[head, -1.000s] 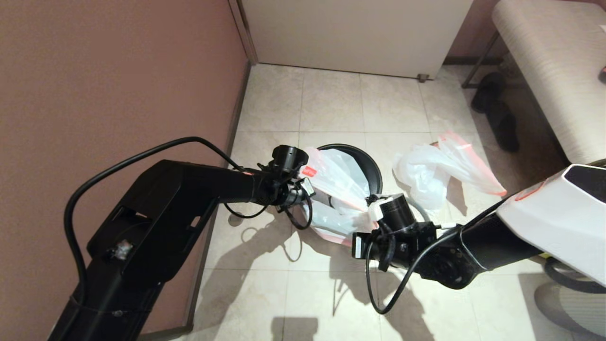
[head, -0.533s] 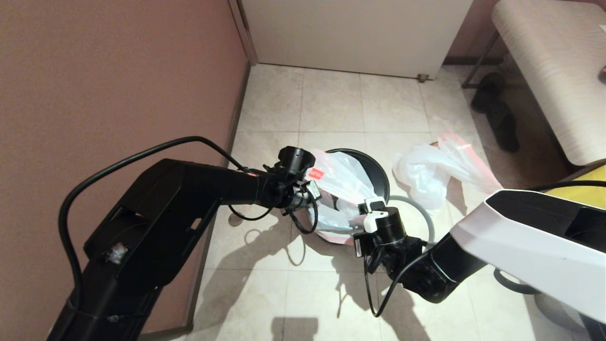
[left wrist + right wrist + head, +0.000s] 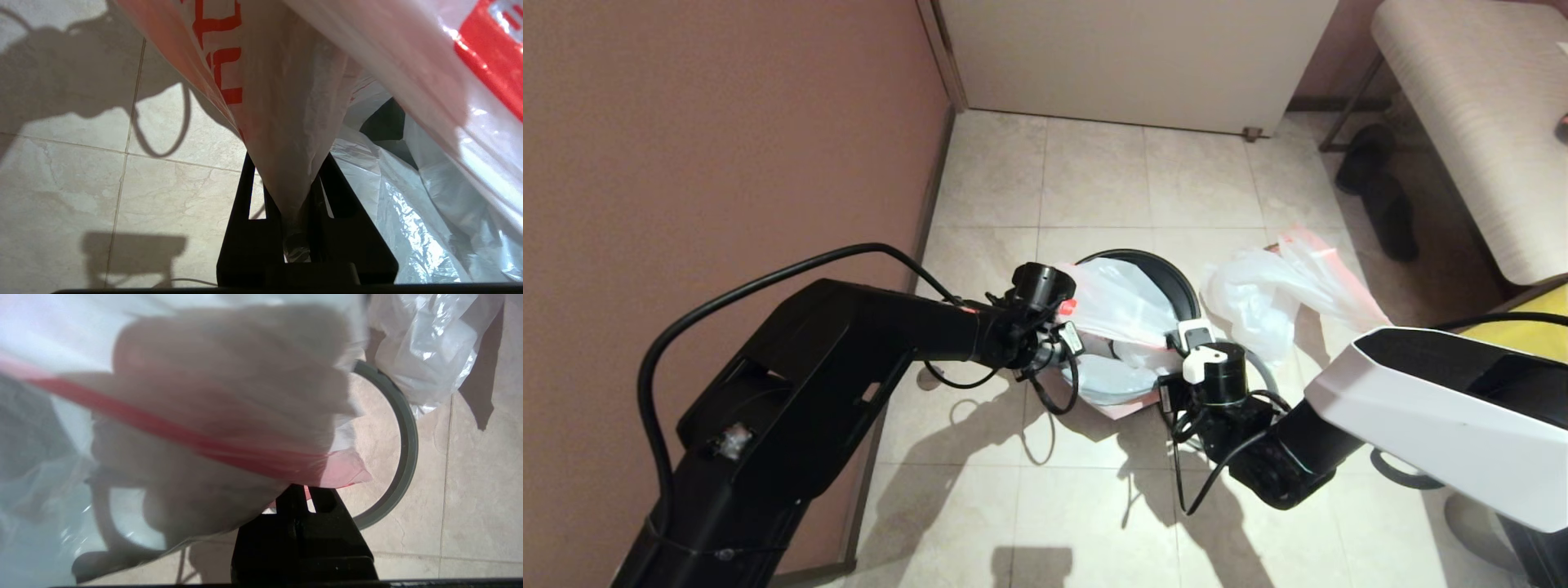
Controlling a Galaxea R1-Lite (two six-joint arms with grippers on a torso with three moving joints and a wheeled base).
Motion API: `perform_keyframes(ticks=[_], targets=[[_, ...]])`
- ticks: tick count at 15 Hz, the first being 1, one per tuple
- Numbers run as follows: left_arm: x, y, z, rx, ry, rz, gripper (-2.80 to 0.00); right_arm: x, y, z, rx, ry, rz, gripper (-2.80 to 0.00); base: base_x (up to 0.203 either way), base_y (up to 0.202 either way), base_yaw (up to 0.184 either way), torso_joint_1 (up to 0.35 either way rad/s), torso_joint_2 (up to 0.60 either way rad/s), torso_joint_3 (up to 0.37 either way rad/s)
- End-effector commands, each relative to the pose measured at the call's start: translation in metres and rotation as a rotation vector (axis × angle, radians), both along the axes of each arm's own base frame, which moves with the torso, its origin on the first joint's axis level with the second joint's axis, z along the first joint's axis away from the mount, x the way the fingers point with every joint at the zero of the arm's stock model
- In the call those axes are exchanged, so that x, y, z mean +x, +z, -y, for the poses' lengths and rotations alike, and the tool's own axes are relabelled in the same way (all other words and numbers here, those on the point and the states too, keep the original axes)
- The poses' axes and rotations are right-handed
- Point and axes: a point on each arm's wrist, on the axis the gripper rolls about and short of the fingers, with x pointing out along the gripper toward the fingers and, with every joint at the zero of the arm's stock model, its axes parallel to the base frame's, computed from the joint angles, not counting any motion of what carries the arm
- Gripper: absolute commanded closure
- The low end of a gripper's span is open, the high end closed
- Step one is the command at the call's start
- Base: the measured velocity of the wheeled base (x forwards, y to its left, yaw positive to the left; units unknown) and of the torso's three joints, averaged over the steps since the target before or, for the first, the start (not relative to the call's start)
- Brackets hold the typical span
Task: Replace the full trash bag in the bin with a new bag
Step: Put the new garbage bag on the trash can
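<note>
The new bag [image 3: 1123,298], thin white plastic with red print, is stretched across the mouth of the black bin [image 3: 1176,273]. At the bin's left side my left gripper [image 3: 288,160] is shut on a bunched part of the bag's edge. On the near right side my right gripper [image 3: 307,492] is shut on the bag's pink edge. The bin's grey ring [image 3: 408,433] lies on the floor by the right wrist. The full trash bag [image 3: 1258,302] rests on the tiles to the right of the bin.
A brown wall [image 3: 727,122] runs close along the left and a white door [image 3: 1135,57] closes the far end. Dark shoes [image 3: 1380,196] lie under a padded bench [image 3: 1478,106] at the far right. Bare tiles [image 3: 1094,163] stretch beyond the bin.
My right arm has swung and rolled, carrying its bag edge rightward beside the bin. The left gripper has shifted slightly right with its edge. The grey ring is still in sight.
</note>
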Motion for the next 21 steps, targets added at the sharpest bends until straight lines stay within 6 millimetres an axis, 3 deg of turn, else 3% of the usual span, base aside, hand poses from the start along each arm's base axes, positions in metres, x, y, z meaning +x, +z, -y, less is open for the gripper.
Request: perform_keyframes(ticks=[1, 5, 10, 14, 18, 21], targets=[[-0.002, -0.005, 0.003, 0.013, -0.011, -0.012, 0.00, 0.006, 0.004, 0.008, 0.020, -0.020, 0.037, 0.00, 0.000, 0.000, 0.000, 0.000, 0.00, 0.000], [-0.007, -0.004, 0.003, 0.045, -0.053, -0.015, 0.00, 0.019, 0.015, 0.023, 0.049, -0.051, 0.089, 0.00, 0.000, 0.000, 0.000, 0.000, 0.00, 0.000], [-0.022, 0.004, 0.010, 0.110, -0.167, -0.008, 0.00, 0.021, 0.034, 0.033, 0.070, -0.069, 0.133, 0.00, 0.000, 0.000, 0.000, 0.000, 0.00, 0.000], [-0.024, 0.003, 0.008, 0.114, -0.215, -0.026, 0.00, 0.027, 0.023, 0.037, 0.070, -0.059, 0.089, 0.00, 0.000, 0.000, 0.000, 0.000, 0.00, 0.000], [-0.016, -0.011, 0.002, 0.150, -0.215, -0.088, 0.00, 0.057, 0.007, 0.035, 0.160, -0.058, 0.024, 0.00, 0.000, 0.000, 0.000, 0.000, 0.00, 0.000], [-0.012, -0.028, 0.001, 0.187, -0.222, -0.148, 0.00, 0.079, 0.010, 0.039, 0.257, -0.049, -0.017, 0.00, 0.000, 0.000, 0.000, 0.000, 0.00, 0.000]])
